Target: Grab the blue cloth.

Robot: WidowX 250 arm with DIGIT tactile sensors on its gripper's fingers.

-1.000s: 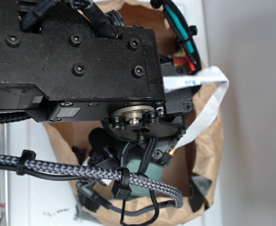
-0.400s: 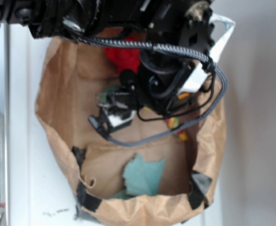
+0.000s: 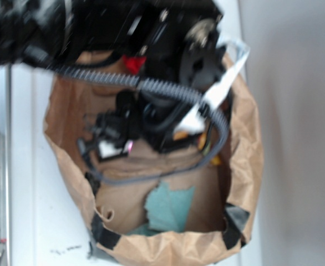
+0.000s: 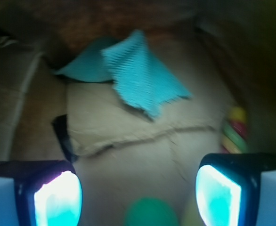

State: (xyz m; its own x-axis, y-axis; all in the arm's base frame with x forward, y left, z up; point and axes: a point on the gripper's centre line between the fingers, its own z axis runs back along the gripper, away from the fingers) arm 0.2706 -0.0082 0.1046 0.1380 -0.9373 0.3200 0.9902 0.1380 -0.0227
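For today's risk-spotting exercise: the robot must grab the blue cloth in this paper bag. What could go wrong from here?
1. The jaws stand open with nothing between them, and the blue cloth lies ahead near the bag's wall, so a reach may snag the paper.
2. The green ball lies on the bag floor beyond the open jaws, so reaching down here might catch it instead.

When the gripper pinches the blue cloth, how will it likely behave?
The blue cloth lies folded and rumpled on the bag floor, so it probably drapes limply when lifted. Its waffle texture should grip well. It looks thin, likely very light, and may slide if pushed.
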